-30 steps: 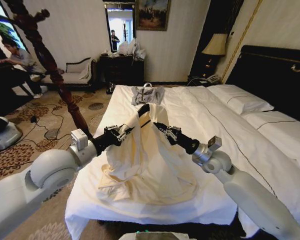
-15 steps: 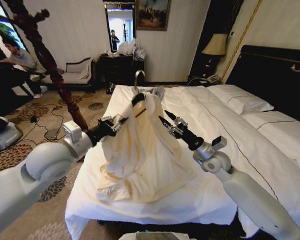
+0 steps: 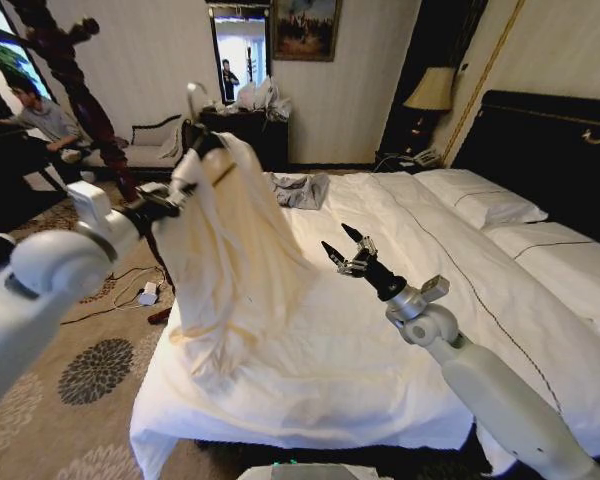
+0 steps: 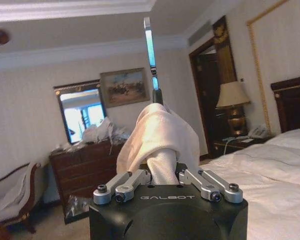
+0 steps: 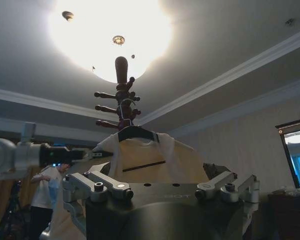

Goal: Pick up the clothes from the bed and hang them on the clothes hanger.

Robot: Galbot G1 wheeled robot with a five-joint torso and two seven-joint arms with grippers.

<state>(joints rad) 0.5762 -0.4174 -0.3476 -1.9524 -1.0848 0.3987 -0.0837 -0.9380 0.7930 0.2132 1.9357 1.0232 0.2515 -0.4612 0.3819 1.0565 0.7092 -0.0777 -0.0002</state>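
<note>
Garment lifted off the bed on its hanger, left arm carrying.

My left gripper [image 3: 180,190] is raised over the bed's [image 3: 400,350] left edge, jaws pinched on the clothes [image 3: 230,240] bunched at the collar. The cream cloth drapes from the clothes hanger [image 5: 135,133], silver hook [image 4: 150,47] pointing up; its lower hem trails on the white sheet. My right gripper [image 3: 345,252] hovers over mid-bed, jaws spread, holding nothing, apart from the cloth. A grey garment [image 3: 300,188] lies near the bed's far end. The coat stand [image 3: 75,85] is behind my left arm.
</note>
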